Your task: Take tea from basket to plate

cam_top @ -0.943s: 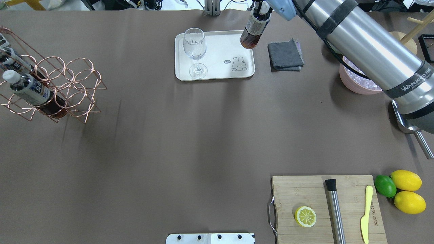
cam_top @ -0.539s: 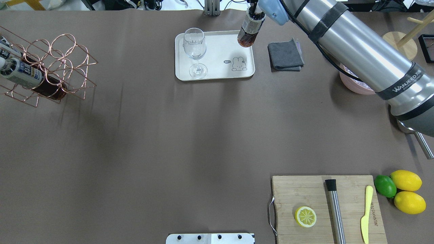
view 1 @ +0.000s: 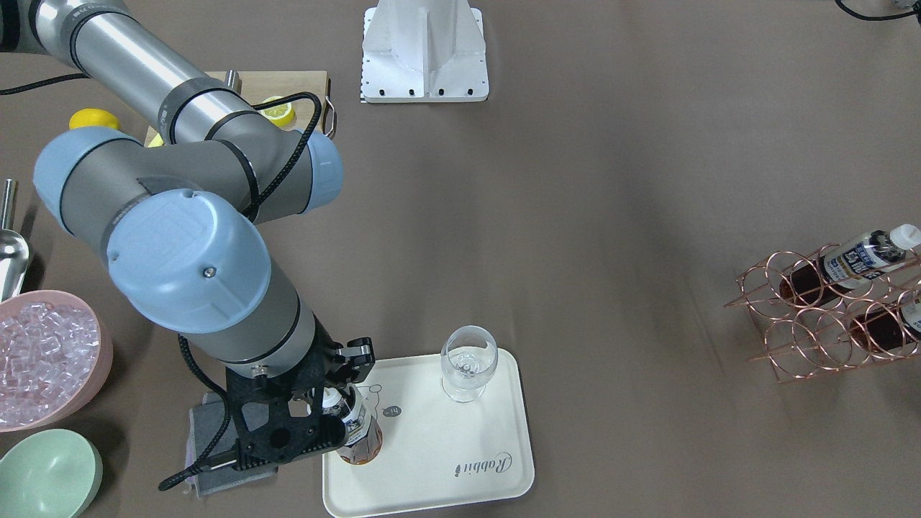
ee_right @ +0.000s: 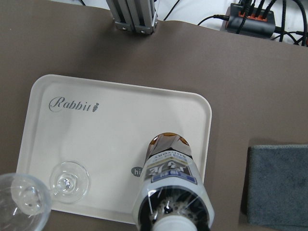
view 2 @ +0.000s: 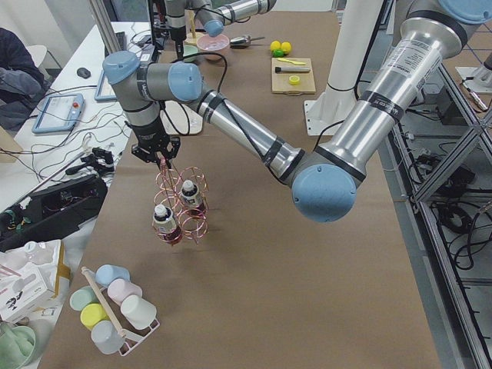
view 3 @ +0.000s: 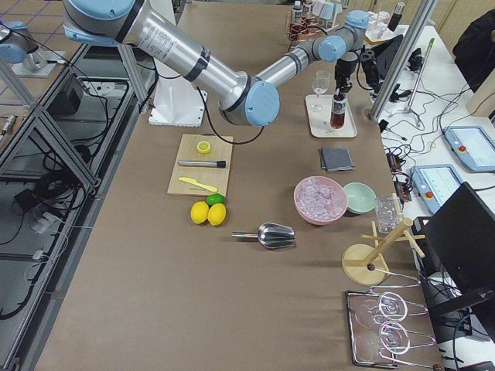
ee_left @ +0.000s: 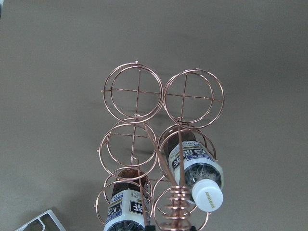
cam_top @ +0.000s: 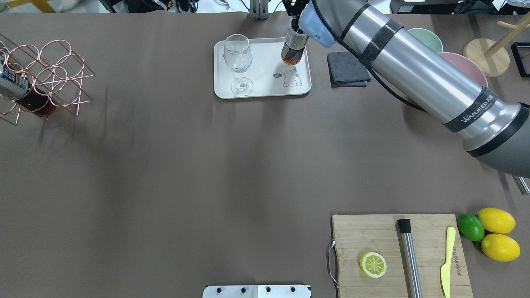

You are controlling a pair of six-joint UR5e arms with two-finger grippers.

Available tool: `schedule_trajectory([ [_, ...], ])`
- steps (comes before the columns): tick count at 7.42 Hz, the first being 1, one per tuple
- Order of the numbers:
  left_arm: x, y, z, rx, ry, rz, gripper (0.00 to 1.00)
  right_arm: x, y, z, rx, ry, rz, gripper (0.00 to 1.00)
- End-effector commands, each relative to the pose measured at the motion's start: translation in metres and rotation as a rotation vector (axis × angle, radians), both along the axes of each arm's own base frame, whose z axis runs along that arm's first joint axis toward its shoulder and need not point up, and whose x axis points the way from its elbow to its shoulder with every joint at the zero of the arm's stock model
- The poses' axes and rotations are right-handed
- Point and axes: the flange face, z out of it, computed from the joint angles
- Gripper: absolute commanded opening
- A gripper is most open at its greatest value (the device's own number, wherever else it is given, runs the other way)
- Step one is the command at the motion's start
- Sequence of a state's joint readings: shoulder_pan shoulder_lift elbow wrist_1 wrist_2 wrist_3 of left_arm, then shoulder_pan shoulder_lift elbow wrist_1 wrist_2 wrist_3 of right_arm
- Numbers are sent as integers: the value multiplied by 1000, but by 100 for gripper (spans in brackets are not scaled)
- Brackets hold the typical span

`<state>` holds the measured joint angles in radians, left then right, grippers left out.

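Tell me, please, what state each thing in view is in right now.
tea, upright, gripped at its neck, over the plate.
right gripper, jaws shut on the tea.
left gripper, above the basket; jaws cannot be judged.
basket, holding two bottles.
wine glass, upright, empty, on the plate.
pink bowl, filled with ice.
lemon half, cut face up.

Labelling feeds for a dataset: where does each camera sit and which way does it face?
Front-facing: across the table, facing the robot, steeply down; right arm at left.
Overhead: behind the robot, looking forward-down; right arm from the right.
Exterior left: robot's-left table end; left arm near, over the basket.
Exterior right: opposite end; right arm near.
Left wrist: down onto the basket.
Right wrist: down along the tea onto the plate.
Front-facing and overhead share tea, plate, wine glass.
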<state>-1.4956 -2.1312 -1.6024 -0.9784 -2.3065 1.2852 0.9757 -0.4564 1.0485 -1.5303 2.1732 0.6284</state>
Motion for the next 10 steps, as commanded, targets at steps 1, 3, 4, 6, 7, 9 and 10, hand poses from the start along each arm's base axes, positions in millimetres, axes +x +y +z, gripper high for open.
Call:
schedule_trajectory([
  [1, -15, -30, 35, -8, 0, -10, 0, -18, 8, 4, 3, 14, -15, 0],
  [3, -16, -50, 49, 45, -3, 27, 0, -23, 7, 5, 10, 13, -16, 0],
  [4, -16, -60, 61, 57, -2, 43, 0, -23, 7, 5, 15, 10, -16, 0],
  [6, -10, -66, 79, 119, 3, 124, 0, -22, 7, 4, 19, 13, -13, 48],
  [7, -8, -69, 86, 133, 3, 143, 0, -22, 6, 3, 34, 13, -6, 59],
  [9, -2, -70, 79, 123, 2, 134, 5, -22, 5, 4, 36, 13, -5, 80],
  [10, 1, -71, 68, 43, -4, 27, 97, -22, 5, 4, 47, 11, -1, 99],
])
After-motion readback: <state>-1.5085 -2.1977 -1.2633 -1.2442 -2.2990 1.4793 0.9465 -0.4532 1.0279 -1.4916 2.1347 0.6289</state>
